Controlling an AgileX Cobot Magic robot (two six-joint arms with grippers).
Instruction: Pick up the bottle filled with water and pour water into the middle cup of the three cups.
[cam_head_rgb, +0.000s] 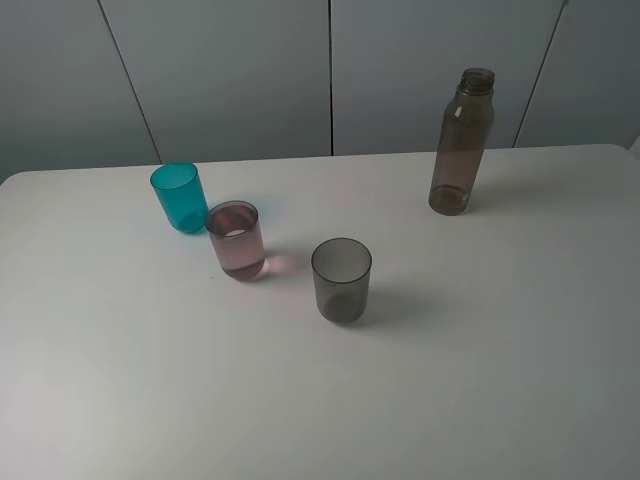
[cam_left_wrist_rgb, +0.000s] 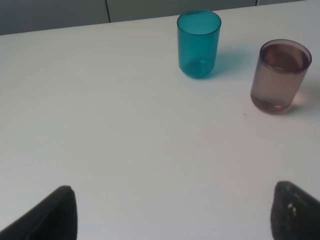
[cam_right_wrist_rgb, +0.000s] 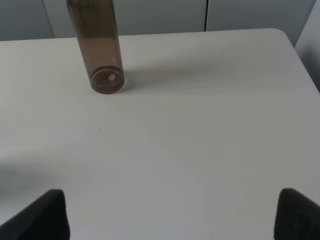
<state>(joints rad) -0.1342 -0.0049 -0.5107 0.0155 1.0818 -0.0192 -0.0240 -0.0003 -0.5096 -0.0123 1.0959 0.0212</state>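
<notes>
The smoky brown-grey bottle (cam_head_rgb: 460, 145) stands upright and uncapped at the back right of the white table (cam_head_rgb: 500, 380); its lower part shows in the right wrist view (cam_right_wrist_rgb: 100, 47). The three cups stand in a diagonal row: teal cup (cam_head_rgb: 180, 197), pale pink-mauve middle cup (cam_head_rgb: 237, 240) with liquid in it, and smoky grey cup (cam_head_rgb: 342, 279). The left wrist view shows the teal cup (cam_left_wrist_rgb: 198, 43) and the pink cup (cam_left_wrist_rgb: 280, 76). The left gripper (cam_left_wrist_rgb: 172, 212) is open and empty, well short of the cups. The right gripper (cam_right_wrist_rgb: 170, 215) is open and empty, well short of the bottle. Neither arm shows in the exterior view.
Grey wall panels (cam_head_rgb: 330, 70) stand behind the table's far edge. The table's rounded right corner (cam_right_wrist_rgb: 285, 37) lies beyond the bottle in the right wrist view.
</notes>
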